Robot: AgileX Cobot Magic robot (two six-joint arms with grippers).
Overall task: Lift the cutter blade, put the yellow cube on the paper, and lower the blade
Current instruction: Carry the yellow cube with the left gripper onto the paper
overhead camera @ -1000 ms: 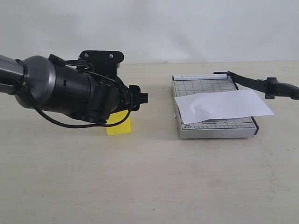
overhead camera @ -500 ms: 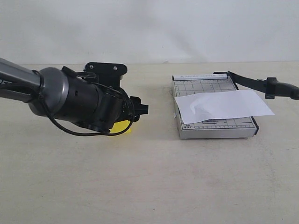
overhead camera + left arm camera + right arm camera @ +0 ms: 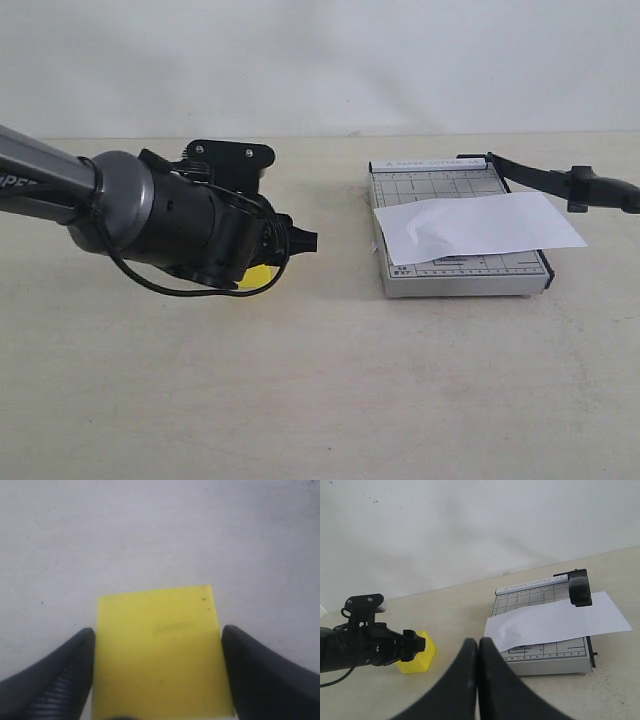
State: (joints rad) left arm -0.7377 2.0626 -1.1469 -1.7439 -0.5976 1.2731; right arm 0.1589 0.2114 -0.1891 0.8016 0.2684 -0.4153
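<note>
The yellow cube (image 3: 159,652) rests on the table between my left gripper's (image 3: 157,631) fingers; the gripper has closed on it, with one finger against each side of the cube. In the exterior view the left arm (image 3: 170,225) hides all but a sliver of the cube (image 3: 258,277). The white paper (image 3: 480,225) lies across the grey trimmer (image 3: 440,275). The cutter blade (image 3: 540,177) stands raised off the trimmer's far right corner, its handle (image 3: 603,189) out to the right. My right gripper (image 3: 478,652) is shut and empty, back from the table and facing the trimmer (image 3: 545,657).
A tan table (image 3: 330,380) carries everything, with a white wall (image 3: 320,60) behind it. In the right wrist view, the cube (image 3: 417,657) sits left of the trimmer, under the left arm (image 3: 365,645).
My left arm has come down over the cube, covering more of it in the exterior view. Blade, paper and trimmer have not moved.
</note>
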